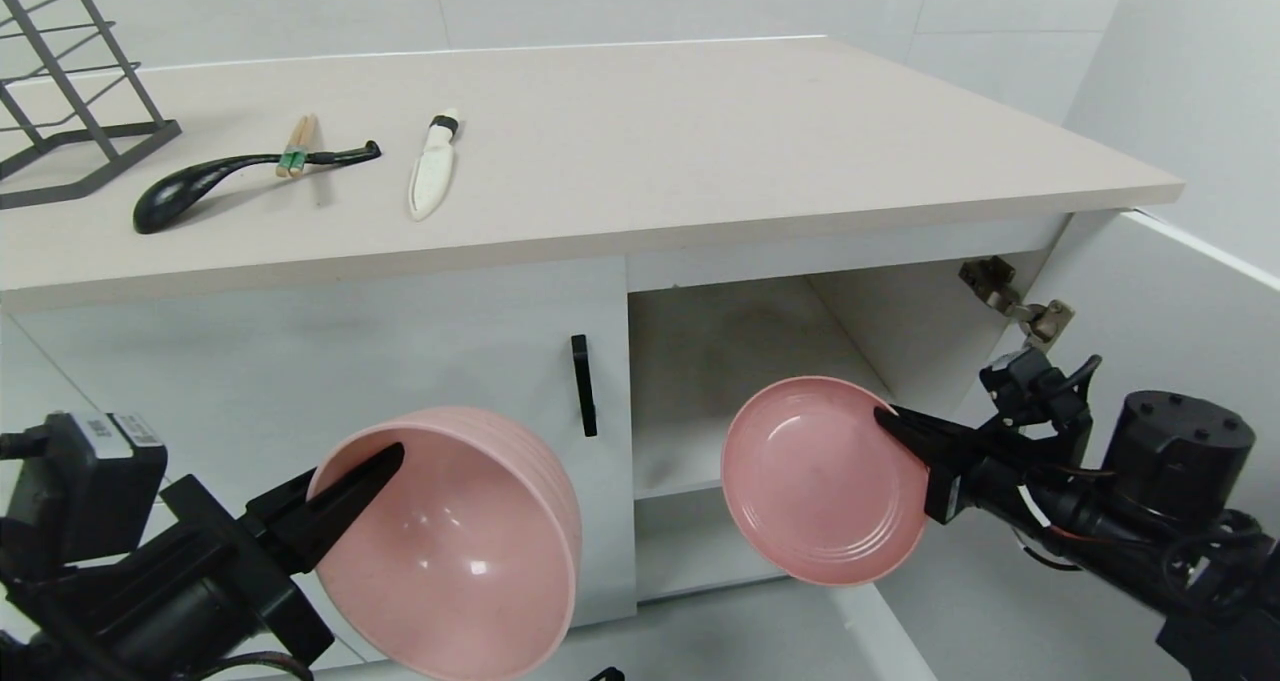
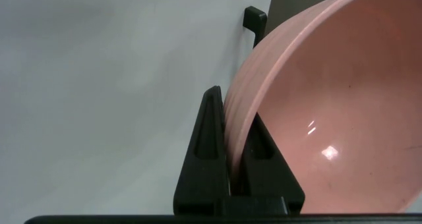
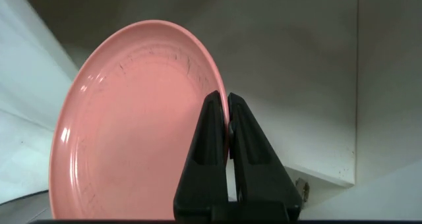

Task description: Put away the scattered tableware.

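Head view: well above and beyond both grippers, the countertop (image 1: 700, 131) carried a black spoon (image 1: 190, 189), wooden chopsticks (image 1: 297, 146), a white sheathed knife (image 1: 433, 166) and a wire rack (image 1: 60, 91). A closed cabinet door (image 1: 400, 351) with a black handle (image 1: 583, 384) stood just behind the left gripper (image 1: 390, 453). The open compartment (image 1: 740, 361) lay directly ahead of the right gripper (image 1: 880, 416). The left gripper was clenched on the rim of a pink bowl (image 1: 470, 551), which was tipped sideways. The right gripper pinched the edge of a pink plate (image 1: 815, 481), held upright before the compartment. The bowl was glossy and ribbed outside; the plate was round with concentric rings.
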Controlling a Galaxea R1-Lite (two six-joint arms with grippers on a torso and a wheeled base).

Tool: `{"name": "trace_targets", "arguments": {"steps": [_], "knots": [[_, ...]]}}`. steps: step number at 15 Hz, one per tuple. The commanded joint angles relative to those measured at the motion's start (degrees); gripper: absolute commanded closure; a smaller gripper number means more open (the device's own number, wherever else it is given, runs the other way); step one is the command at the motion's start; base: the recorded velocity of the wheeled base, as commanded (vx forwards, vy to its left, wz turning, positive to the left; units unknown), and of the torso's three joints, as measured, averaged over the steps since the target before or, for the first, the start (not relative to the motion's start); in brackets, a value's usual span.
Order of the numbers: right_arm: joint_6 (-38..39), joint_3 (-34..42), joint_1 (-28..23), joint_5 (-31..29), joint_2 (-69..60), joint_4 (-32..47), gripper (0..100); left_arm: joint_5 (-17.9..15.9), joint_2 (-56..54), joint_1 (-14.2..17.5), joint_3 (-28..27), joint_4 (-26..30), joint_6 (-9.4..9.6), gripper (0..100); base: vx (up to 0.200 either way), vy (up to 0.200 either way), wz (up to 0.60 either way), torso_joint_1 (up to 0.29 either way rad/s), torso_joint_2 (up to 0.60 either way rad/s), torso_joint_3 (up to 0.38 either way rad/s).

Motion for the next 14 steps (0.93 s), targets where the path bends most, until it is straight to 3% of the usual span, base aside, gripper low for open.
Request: {"name": "trace_targets", "arguments": {"steps": [1, 8, 14], "knots": [[0.0, -3.8, -0.3, 0.0, 4.5, -0.1, 100, 0.0, 0.1, 0.0, 0.0, 0.0, -0.01, 100, 0.0, 0.0, 0.0, 0.0, 0.0, 0.0], [1.0, -13.6, -0.2, -0.1, 13.4, -0.1, 100, 0.0, 0.1, 0.1, 0.0, 1.7, -0.1, 100, 0.0, 0.0, 0.0, 0.0, 0.0, 0.0], [12.4, -21.9, -0.7, -0.2, 20.0, -0.1, 100, 0.0, 0.1, 0.0, 0.0, 1.2, -0.19, 100, 0.0, 0.0, 0.0, 0.0, 0.0, 0.0]]}}
